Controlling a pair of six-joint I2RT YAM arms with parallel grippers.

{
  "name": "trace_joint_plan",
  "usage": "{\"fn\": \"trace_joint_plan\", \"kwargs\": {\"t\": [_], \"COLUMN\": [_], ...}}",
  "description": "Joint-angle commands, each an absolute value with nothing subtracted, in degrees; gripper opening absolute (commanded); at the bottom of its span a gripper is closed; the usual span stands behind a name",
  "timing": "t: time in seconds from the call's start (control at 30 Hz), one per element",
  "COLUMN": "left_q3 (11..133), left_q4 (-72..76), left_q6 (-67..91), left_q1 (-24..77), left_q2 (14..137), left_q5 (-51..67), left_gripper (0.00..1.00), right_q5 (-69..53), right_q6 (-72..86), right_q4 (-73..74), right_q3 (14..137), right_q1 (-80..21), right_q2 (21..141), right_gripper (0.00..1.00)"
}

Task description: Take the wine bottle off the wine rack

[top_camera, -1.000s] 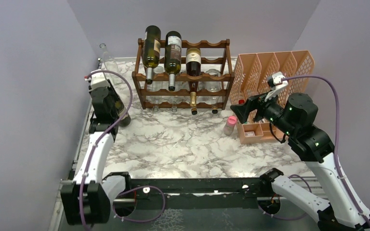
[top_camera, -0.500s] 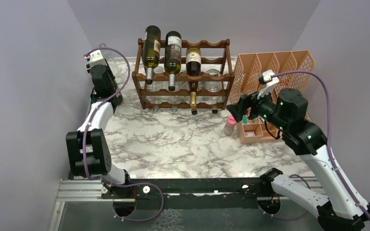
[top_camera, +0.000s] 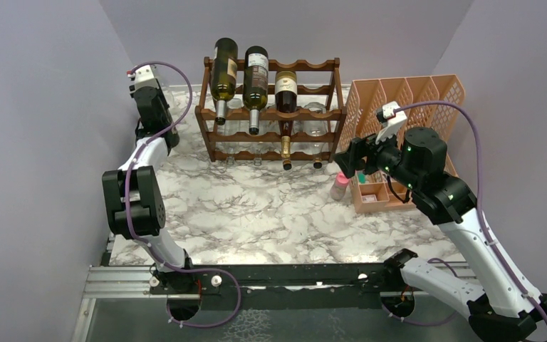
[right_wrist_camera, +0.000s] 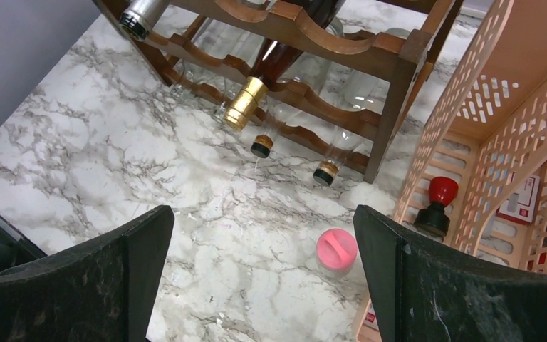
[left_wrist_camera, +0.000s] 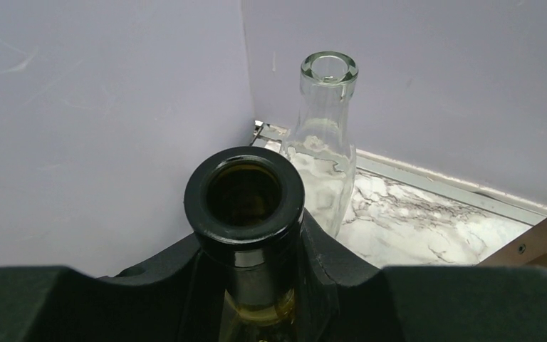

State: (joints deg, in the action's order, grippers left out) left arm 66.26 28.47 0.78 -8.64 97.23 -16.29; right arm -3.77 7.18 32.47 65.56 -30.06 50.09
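The left gripper (left_wrist_camera: 256, 285) is clenching the neck of a dark wine bottle (left_wrist_camera: 246, 196), with a clear glass bottle (left_wrist_camera: 325, 135) just beyond it and the wine rack (top_camera: 271, 114) off to its right. The right gripper (right_wrist_camera: 263, 235) is hanging spread wide, facing the rack's lower right corner.

A white marble table (top_camera: 256, 206) runs between lilac walls (top_camera: 35, 107). At its 2 o'clock stands an orange mesh file organizer (top_camera: 399, 100). A pink-lidded jar (top_camera: 340, 184) stands upright at the organizer's 7 o'clock, just beside it. A red-topped black item (right_wrist_camera: 438, 199) sits at the jar's 1 o'clock. An empty clear glass bottle (left_wrist_camera: 324, 142) stands upright in the table's 11 o'clock corner.
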Motion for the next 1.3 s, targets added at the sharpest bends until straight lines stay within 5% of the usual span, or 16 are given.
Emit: {"fn": "trace_joint_plan", "kwargs": {"t": [0.0, 0.17, 0.23, 0.3, 0.4, 0.77, 1.0, 1.27], "left_q3": [68.99, 68.52, 67.79, 67.32, 67.19, 67.17, 60.4, 59.36], "left_q4": [34.54, 33.53, 33.08, 32.32, 30.58, 7.38, 12.09, 11.48], "left_q6": [0.65, 1.23, 1.69, 1.73, 2.38, 14.28, 12.96, 1.36], "left_q1": [-9.57, -9.67, -9.7, -9.71, -9.69, -9.71, -8.89, 4.81], "left_q2": [97.11, 98.1, 97.83, 95.73, 93.81, 78.87, 66.74, 62.5], "left_q5": [-15.26, -15.99, -15.81, -15.29, -14.53, -6.25, 12.72, 13.12], "left_gripper": [0.03, 0.43, 0.49, 0.74, 0.97, 0.99, 0.99, 0.99], "right_q5": [-1.85, -2.15, -2.5, -2.79, -3.11, -6.85, -9.21, -15.35], "right_q6": [6.15, 6.14, 6.15, 6.23, 6.31, 5.73, 6.13, 15.07], "right_q4": [30.1, 29.59, 30.06, 30.31, 29.94, 32.19, 32.72, 23.37], "right_q3": [65.92, 65.86, 66.55, 67.1, 67.02, 67.85, 70.61, 71.95], "right_q1": [-30.49, -30.41, -30.45, -30.43, -30.48, -30.48, -30.42, -30.46], "right_q2": [49.9, 50.19, 50.84, 51.29, 51.54, 55.52, 58.98, 60.51], "right_gripper": [1.0, 1.0, 1.0, 1.0, 1.0, 1.0, 1.0, 0.97]}}
